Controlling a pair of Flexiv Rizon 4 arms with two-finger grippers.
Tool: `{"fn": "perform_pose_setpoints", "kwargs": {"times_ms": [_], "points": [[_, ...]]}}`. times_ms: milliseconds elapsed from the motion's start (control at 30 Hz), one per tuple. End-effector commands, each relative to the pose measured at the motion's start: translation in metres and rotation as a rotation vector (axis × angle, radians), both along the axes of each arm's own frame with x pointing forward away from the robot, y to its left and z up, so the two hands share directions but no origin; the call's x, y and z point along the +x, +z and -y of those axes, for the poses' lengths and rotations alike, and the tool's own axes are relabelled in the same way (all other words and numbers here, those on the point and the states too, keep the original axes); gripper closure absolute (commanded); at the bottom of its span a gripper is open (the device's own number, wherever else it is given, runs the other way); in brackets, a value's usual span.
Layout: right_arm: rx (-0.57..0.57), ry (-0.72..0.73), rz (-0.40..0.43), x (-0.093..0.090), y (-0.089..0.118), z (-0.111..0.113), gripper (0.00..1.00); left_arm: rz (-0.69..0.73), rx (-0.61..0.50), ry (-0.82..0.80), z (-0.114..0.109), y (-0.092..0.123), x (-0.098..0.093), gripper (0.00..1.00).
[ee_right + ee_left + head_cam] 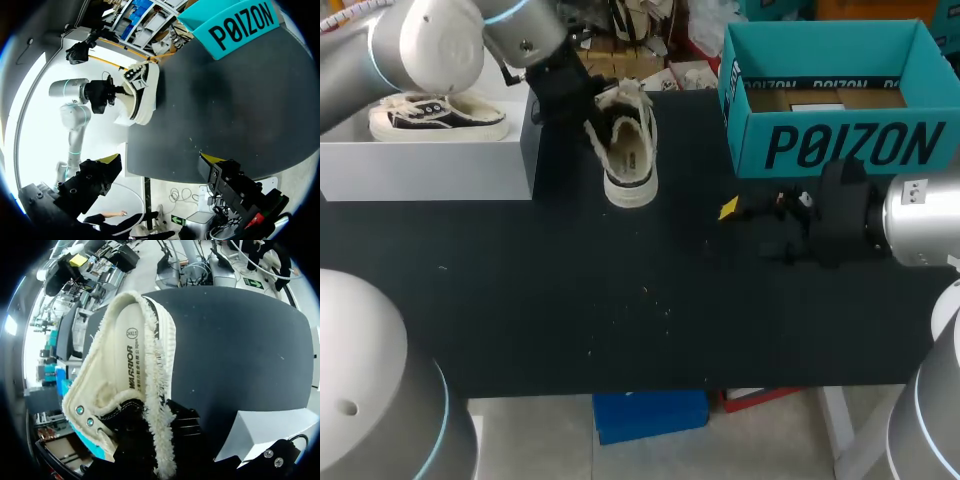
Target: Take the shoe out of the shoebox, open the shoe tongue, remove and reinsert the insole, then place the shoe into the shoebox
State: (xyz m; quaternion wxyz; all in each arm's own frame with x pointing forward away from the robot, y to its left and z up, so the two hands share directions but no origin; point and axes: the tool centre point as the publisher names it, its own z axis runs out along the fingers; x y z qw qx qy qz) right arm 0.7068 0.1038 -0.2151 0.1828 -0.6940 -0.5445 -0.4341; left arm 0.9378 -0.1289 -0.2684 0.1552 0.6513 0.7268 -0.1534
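Note:
A cream shoe [632, 150] with black upper and fleecy lining is held above the black table [520, 290], its opening facing up. My left gripper [582, 100] is shut on the black upper at the shoe's tongue. In the left wrist view the shoe [125, 365] fills the space ahead of the gripper [150, 437], the cream insole [131, 360] lying inside; the fingertips are hidden. The teal shoebox [840, 100] stands open at the back right. Before it, my right gripper [760, 230] hangs open and empty, away from the shoe [142, 92]; in its own view the gripper [160, 160] shows wide-spread fingers.
A white box [420, 160] at the back left carries a second cream and black shoe [435, 115]. The shoebox [235, 22] holds brown cardboard inside. The table's front edge [650, 385] runs below both arms.

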Motion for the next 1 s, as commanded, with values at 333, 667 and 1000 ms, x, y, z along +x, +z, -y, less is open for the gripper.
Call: {"fn": "perform_pose_setpoints", "kwargs": {"times_ms": [333, 667, 1000], "points": [[-0.001, 0.000, -0.001, 0.000, 0.000, 0.000, 0.00, 0.024, -0.020, -0.023, 0.005, -0.098, -0.010, 1.00], [-0.001, 0.000, -0.001, 0.000, 0.000, 0.000, 0.00, 0.044, -0.011, -0.019, 0.006, -0.133, -0.007, 1.00], [-0.001, 0.000, -0.001, 0.000, 0.000, 0.000, 0.00, 0.021, -0.022, -0.031, 0.007, -0.126, -0.006, 0.00]]}}
